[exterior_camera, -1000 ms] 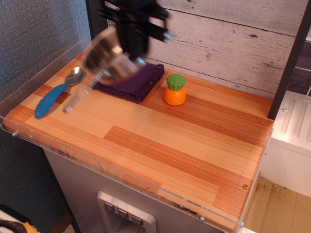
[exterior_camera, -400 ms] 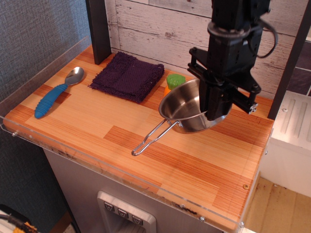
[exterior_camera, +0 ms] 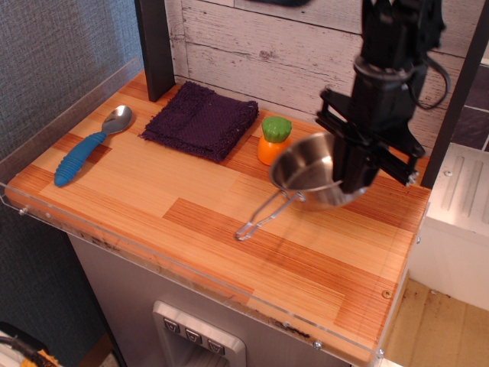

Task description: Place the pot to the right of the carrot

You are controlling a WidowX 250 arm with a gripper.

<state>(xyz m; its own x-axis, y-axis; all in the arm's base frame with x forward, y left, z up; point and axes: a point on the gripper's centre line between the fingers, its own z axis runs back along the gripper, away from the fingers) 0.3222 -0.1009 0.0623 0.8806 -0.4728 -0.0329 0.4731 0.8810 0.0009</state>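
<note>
**Steel pot held beside the carrot**

Overhead-angled view of a wooden counter (exterior_camera: 229, 214). The black gripper (exterior_camera: 359, 180) has its jaws clenched on the right rim of the shiny pot (exterior_camera: 309, 180), held tilted just right of the orange carrot (exterior_camera: 273, 141) — its wire handle (exterior_camera: 263, 218) slopes down toward the counter. Left of the carrot lie a purple cloth (exterior_camera: 201, 121) and a blue-handled spoon (exterior_camera: 90, 145).

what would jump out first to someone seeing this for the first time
The black gripper coming down at the right side of the wooden table stands out, clamped on the rim of a shiny steel pot whose wire handle trails toward the front. Just left of the pot stands a small orange carrot with a green top. Further left lie a dark purple cloth and a blue-handled spoon.
</note>
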